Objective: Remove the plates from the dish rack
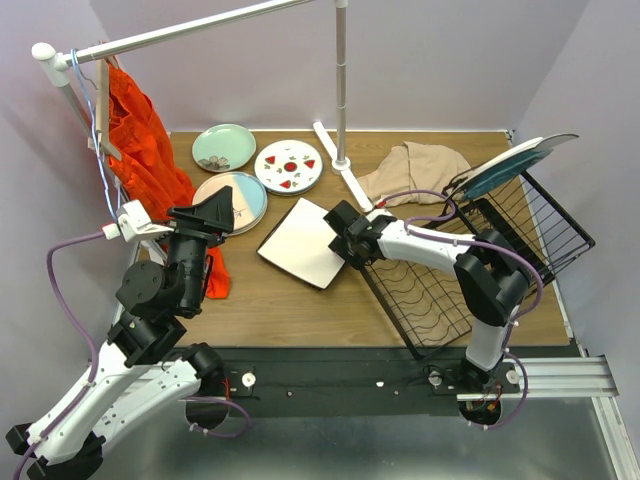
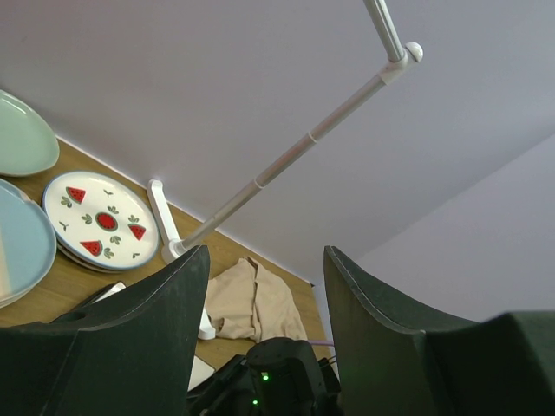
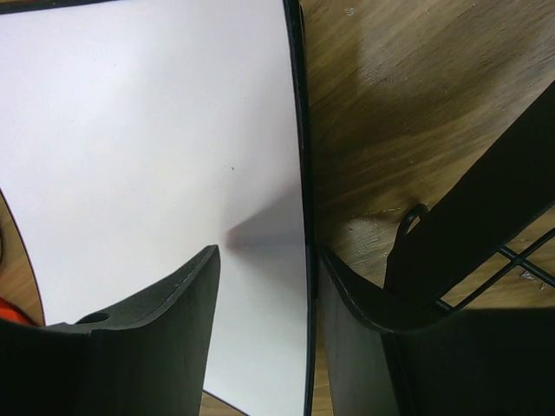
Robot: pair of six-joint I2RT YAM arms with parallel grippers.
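As the right fingers (image 3: 139, 338) hung spread directly over the square plate (image 3: 156, 130), we recorded them as apart and clamped on nothing. One finger sat above the white face and the other above bare bench (image 3: 408, 104), with the plate's dark rim running down the gap between them. We judged that straddle deliberate, since it suits either freeing an edge or taking hold of one; the views did not settle which. The plate appeared to lie flat on the wood beneath these fingers. It was just off a corner of the dish rack (image 1: 430, 300), whose black wire showed beside the outer finger. Its surface was plain matt white, unmarked save one speck. It was square with softly rounded corners and a thin black border.

The left fingers (image 2: 130, 347) were likewise apart and empty, raised and aimed toward the back wall. We took this as a parked pose, clear of the working side. Ahead of and below them lay three round plates close together: a pale green plate (image 1: 224, 147), a watermelon-patterned plate (image 1: 288, 166) and a pink-and-blue plate (image 1: 232, 198).

Well apart from both sets of fingers, a teal plate (image 1: 520, 165) leaned at the rack's upright section. On that count we judged the unloading unfinished.
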